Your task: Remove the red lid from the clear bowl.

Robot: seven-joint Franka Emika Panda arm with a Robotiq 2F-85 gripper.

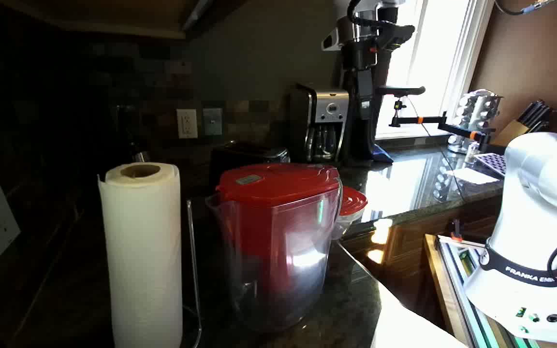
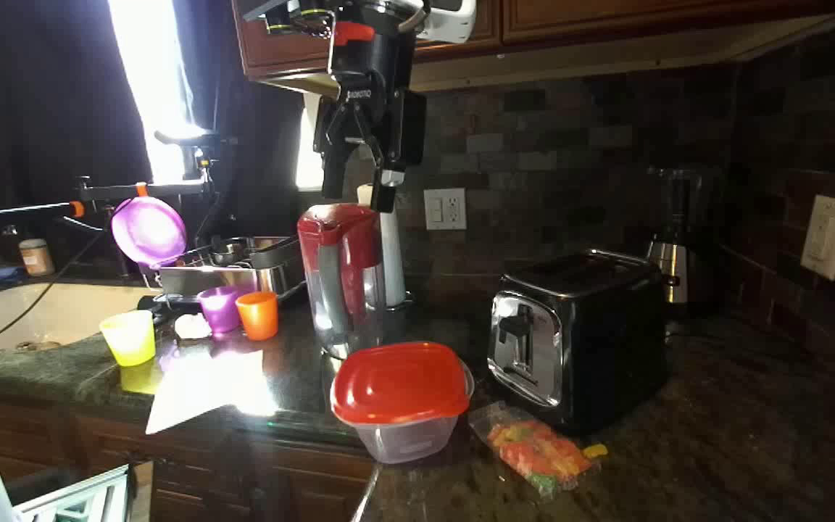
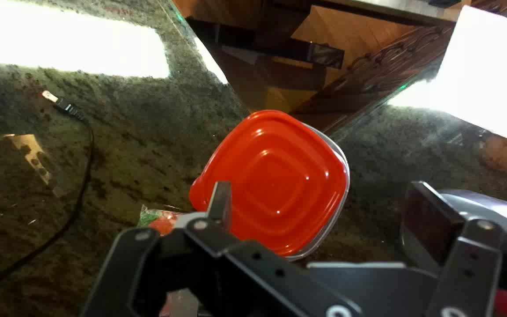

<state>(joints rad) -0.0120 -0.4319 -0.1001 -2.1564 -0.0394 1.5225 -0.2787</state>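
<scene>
The clear bowl (image 2: 410, 441) stands on the dark counter by its front edge, with the red lid (image 2: 403, 384) on top. The lid sits slightly askew; in the wrist view the lid (image 3: 275, 176) leaves the bowl's clear rim (image 3: 316, 241) showing along one side. In an exterior view the lid (image 1: 353, 200) and bowl (image 1: 344, 224) are partly hidden behind the pitcher. My gripper (image 2: 359, 190) is open and empty, high above the counter. In the wrist view the left finger of the gripper (image 3: 326, 204) overlaps the lid's tab side, well apart from it.
A red-topped pitcher (image 2: 356, 254) stands close behind the bowl, below my gripper. A black toaster (image 2: 584, 348) and a candy bag (image 2: 533, 449) are beside the bowl. Orange (image 2: 258, 315), purple (image 2: 220, 308) and yellow (image 2: 129, 337) cups stand further along. A paper towel roll (image 1: 143, 256) is behind the pitcher.
</scene>
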